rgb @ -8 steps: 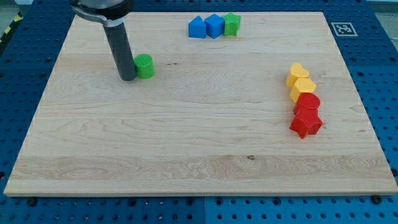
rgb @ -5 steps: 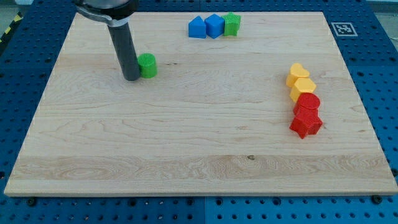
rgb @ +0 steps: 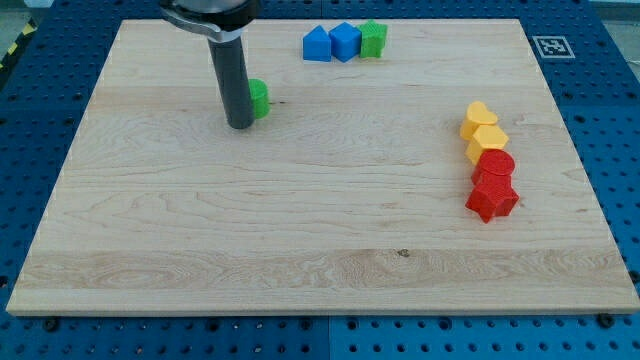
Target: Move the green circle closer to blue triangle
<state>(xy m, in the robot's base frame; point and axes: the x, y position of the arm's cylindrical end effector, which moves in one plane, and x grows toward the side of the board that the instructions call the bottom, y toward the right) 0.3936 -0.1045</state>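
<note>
One rod, no jaws; my tip (rgb: 240,125) touches green circle (rgb: 259,98), upper left. Blue triangle (rgb: 317,44) sits beside the blue cube at top centre.

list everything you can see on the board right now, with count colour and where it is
green circle: 1, green, upper left of centre, partly hidden behind the rod
blue triangle: 1, blue, top edge, left end of a row of three
blue cube: 1, blue, top edge, middle of that row
green star: 1, green, top edge, right end of that row
yellow blocks: 2, yellow, the view's right, top of a column
red blocks: 2, red, right, below the yellow ones
wooden board: 1, light wood, fills the view
marker tag: 1, black and white, top right
my tip: 1, dark rod, against the green circle's left side
</note>
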